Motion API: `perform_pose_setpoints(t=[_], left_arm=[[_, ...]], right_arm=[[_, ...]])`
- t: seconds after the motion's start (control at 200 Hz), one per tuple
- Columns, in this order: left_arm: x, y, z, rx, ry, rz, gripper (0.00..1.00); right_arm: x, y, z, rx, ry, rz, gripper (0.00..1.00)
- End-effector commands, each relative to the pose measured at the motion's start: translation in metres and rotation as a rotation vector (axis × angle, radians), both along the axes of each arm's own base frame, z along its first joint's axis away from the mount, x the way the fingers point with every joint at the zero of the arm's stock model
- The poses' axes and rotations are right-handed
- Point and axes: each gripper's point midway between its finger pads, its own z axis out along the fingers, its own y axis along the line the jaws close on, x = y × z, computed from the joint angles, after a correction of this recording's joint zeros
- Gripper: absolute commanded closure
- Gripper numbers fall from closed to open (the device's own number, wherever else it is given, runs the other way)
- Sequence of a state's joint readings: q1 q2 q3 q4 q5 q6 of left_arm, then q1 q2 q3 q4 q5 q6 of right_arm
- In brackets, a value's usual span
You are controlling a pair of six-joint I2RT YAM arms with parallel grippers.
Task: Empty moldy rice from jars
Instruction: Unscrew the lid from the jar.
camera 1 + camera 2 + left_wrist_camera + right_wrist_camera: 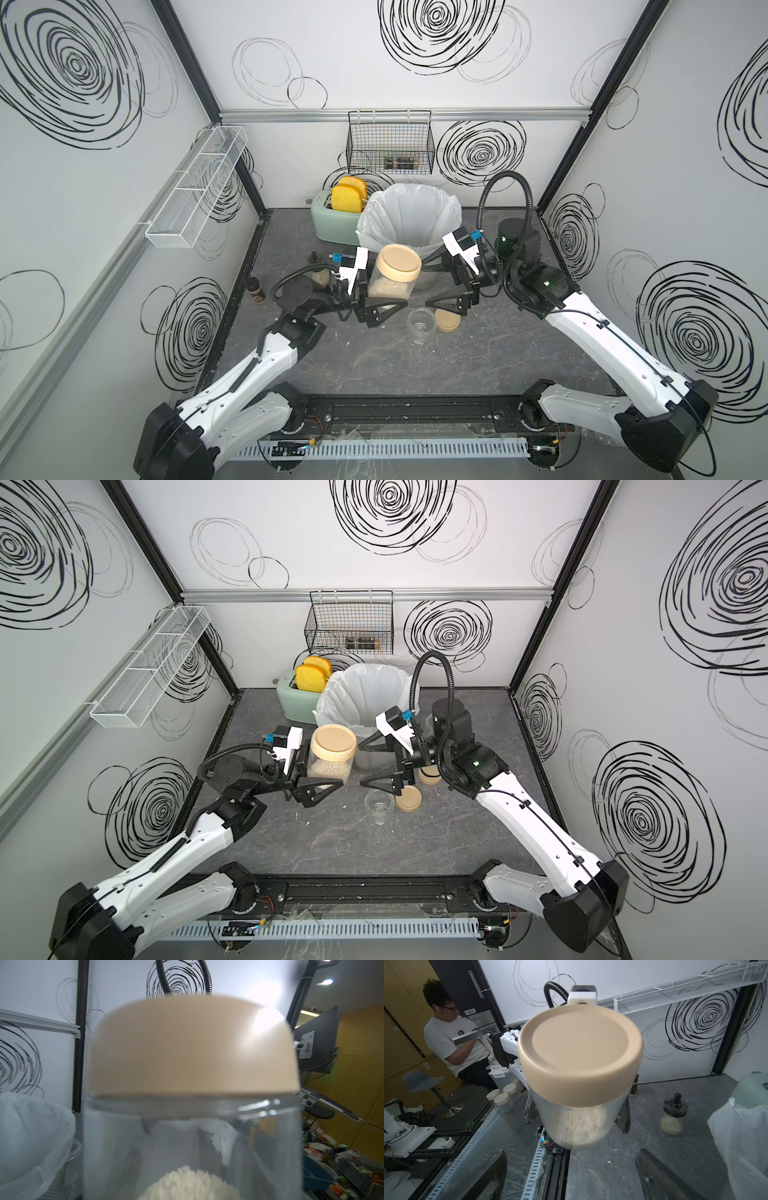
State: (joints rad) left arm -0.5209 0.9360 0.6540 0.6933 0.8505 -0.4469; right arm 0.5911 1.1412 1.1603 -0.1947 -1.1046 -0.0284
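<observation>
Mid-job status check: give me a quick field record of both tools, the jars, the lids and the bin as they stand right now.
left tool: shut on the rice jar, holding it upright
lid: on the rice jar
rice: in the lower part of the jar
right tool: open, beside the lid, not gripping it
empty jar: upright on the table, no lid
loose lid: flat on the table beside the empty jar
bin: white-lined, open, behind the rice jar
</observation>
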Motion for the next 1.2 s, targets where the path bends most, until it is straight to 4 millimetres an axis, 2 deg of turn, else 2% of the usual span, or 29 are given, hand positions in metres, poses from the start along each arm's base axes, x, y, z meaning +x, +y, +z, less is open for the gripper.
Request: perform_pose_setpoints(t=[0.0, 0.155, 0.36, 0.525, 0.635, 0.856, 1.196], left_arm=[[0.028, 0.015, 0.009, 0.067, -0.122, 0.273, 0.2], [0.044, 0.034, 0.009, 0.097, -0.143, 0.466, 0.21], [0.054, 0.044, 0.0, 0.19, -0.212, 0.673, 0.23], [0.05, 0.033, -0.004, 0.257, -0.278, 0.737, 0.23], [0.049, 0.026, -0.004, 0.272, -0.304, 0.76, 0.23], [0.045, 0.014, 0.0, 0.233, -0.329, 0.765, 0.23], [0.043, 0.007, 0.0, 0.227, -0.34, 0.761, 0.23]], right_arm=[[0.001, -0.009, -0.003, -0.019, -0.009, -0.061, 0.02], [0.017, -0.014, -0.002, -0.04, -0.007, -0.183, 0.02], [0.038, -0.012, 0.02, 0.017, 0.046, -0.292, 0.02], [0.052, -0.005, 0.03, 0.056, 0.122, -0.361, 0.02], [0.049, 0.006, 0.035, 0.059, 0.119, -0.365, 0.02], [0.05, 0.022, 0.028, 0.033, 0.13, -0.392, 0.02], [0.055, 0.028, 0.023, 0.021, 0.137, -0.428, 0.02]])
